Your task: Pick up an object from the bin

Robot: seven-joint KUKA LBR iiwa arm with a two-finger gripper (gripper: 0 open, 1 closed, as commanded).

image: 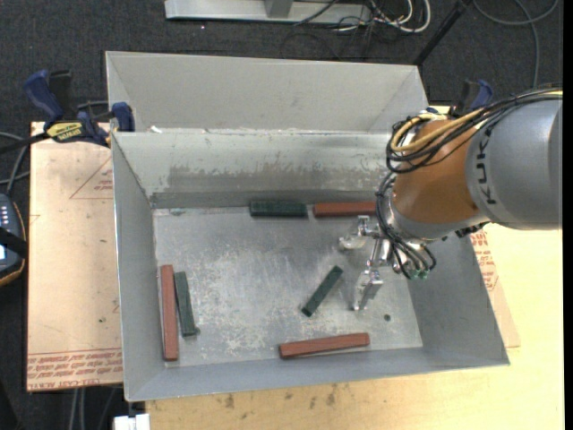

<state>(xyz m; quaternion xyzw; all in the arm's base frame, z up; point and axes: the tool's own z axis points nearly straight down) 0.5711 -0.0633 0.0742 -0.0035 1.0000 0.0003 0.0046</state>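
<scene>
My gripper (365, 292) hangs low over the bin's floor in the right half, below the arm's orange cover. Nothing shows in its grasp. Just to its left lies a short dark green bar (322, 291), tilted diagonally and a small gap away from the gripper. A longer red-brown bar (324, 346) rests flat near the front wall, below and left of the gripper. Behind the gripper, against the back wall, lies another red-brown bar (343, 209), partly hidden by the arm.
A dark green bar (278, 209) lies along the back wall, end to end with the red-brown one. By the left wall a red-brown bar (167, 312) and a dark green bar (185, 304) lie side by side. The arm covers the bin's right rear corner.
</scene>
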